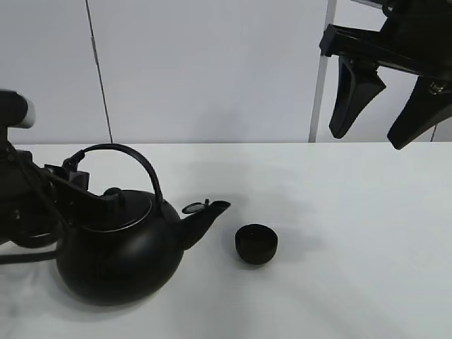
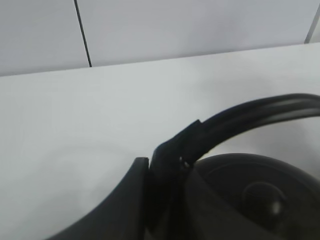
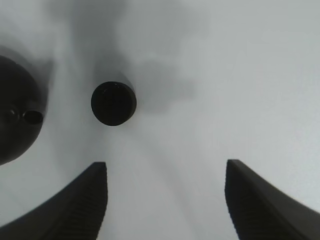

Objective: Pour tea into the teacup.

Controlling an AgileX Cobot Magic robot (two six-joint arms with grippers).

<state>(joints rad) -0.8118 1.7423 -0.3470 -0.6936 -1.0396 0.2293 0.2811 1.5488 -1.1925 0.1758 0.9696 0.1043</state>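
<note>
The small black teacup (image 1: 256,244) stands upright on the white table, just right of the kettle's spout (image 1: 209,213). The large black kettle (image 1: 116,258) sits on the table at the left. My left gripper (image 1: 76,182) is shut on the left end of its arched handle (image 1: 134,157); the left wrist view shows the fingers (image 2: 125,205) of my left gripper (image 2: 152,165) clamped on the handle (image 2: 260,112) above the lid (image 2: 250,195). My right gripper (image 1: 367,139) hangs open high at the right, holding nothing. In its wrist view my right gripper (image 3: 166,165) looks down at the teacup (image 3: 114,103) and kettle (image 3: 12,115).
The white table (image 1: 353,233) stretches to the right of the cup. A pale wall with a dark seam (image 1: 99,70) and a metal post (image 1: 321,78) stand behind the table's far edge.
</note>
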